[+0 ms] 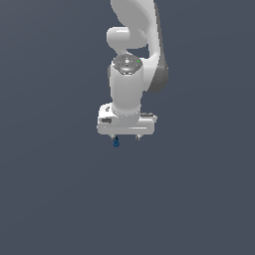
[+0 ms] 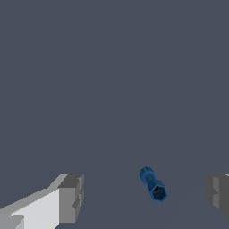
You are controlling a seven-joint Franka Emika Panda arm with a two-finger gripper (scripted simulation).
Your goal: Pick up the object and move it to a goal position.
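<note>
Exterior view: we record 1 white arm pointing down, its gripper (image 1: 127, 138) just above the tiny dark-blue object (image 1: 116, 143), which sits by the finger toward this view's left. Wrist view: we list 2 fingers (image 2: 70, 198) spread wide, the object (image 2: 153, 184) between them, touching neither.

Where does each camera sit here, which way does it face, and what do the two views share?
Exterior view: off the arm, exact position unknown, facing the white Panda arm; it shows wrist, gripper and the tiny dark-blue object near one fingertip.
Wrist view: mounted on the wrist, looking past the jaws at plain grey ground; only the two grey fingertips show, wide apart, the object lying between them, untouched.
Shared: the gripper's fingertips, the blue object, and the featureless grey background.
</note>
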